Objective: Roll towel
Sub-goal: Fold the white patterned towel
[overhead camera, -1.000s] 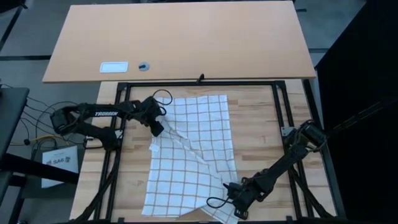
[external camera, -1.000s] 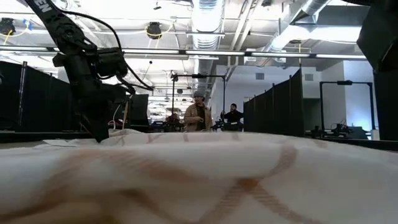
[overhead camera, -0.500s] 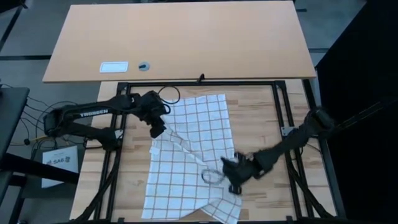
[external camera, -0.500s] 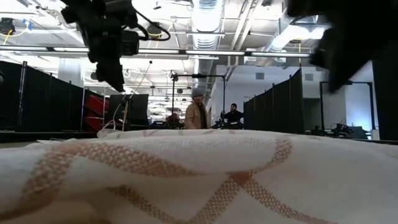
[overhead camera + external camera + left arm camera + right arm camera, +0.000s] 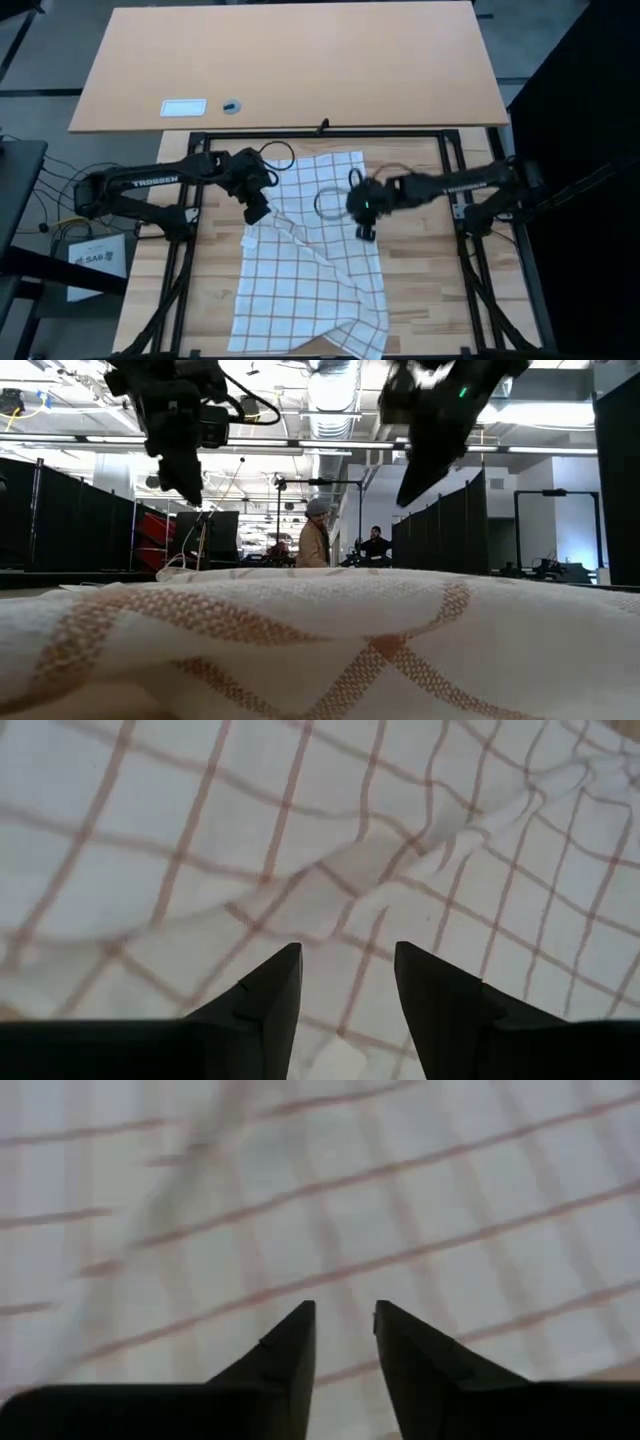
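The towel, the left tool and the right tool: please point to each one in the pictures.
towel (image 5: 310,270), high view, on the flat checked middle of the cloth.
left tool (image 5: 256,212), high view, midway between its fingertips, at the towel's left edge.
right tool (image 5: 366,231), high view, midway between its fingertips, over the towel's right edge.

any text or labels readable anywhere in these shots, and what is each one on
"TROSSEN": white letters along the left arm, seen from above.
"SAG" or similar: on a white sheet beside the table's left edge; too small to be sure, and the lines under it are unreadable.
White card on the far tabletop: no print can be made out.
Right arm: faint pale marking, too blurred to read.
Towel: check lines only, no text.
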`<control>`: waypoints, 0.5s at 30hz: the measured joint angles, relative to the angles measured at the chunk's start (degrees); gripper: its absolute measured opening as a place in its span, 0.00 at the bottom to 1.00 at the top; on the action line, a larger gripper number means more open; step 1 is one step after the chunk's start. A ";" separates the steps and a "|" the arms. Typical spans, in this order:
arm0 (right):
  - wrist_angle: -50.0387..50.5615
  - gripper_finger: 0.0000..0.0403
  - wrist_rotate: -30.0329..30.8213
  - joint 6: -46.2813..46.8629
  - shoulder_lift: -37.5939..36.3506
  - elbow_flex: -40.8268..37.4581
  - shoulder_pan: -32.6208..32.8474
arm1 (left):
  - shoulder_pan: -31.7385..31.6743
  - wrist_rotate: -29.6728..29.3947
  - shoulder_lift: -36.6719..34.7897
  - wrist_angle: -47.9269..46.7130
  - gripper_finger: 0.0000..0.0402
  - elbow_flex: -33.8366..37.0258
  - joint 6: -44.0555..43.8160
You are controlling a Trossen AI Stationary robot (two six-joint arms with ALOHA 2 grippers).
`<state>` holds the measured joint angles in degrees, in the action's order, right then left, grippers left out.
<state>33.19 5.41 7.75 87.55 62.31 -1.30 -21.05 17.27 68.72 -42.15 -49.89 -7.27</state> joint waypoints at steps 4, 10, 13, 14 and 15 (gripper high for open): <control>-2.50 0.31 -0.05 -6.21 0.24 0.10 -10.66 | -6.01 0.62 4.39 2.78 0.43 -0.09 6.73; -1.53 0.35 -2.69 -15.95 3.77 4.07 -25.04 | -12.56 0.96 15.46 2.35 0.49 -4.62 19.00; -0.79 0.34 -6.17 -20.52 7.36 7.33 -30.72 | -14.00 -3.00 21.11 -1.58 0.49 -10.27 24.76; -0.11 0.34 -7.09 -22.17 8.85 8.35 -32.27 | -14.29 -4.77 22.73 -3.51 0.49 -12.19 26.20; 0.24 0.34 -7.66 -23.85 10.49 9.51 -33.47 | -14.57 -6.78 24.26 -5.61 0.49 -14.12 27.15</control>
<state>33.43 -2.25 -16.10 98.04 71.81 -34.77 -35.62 10.48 92.99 -47.76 -64.00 19.88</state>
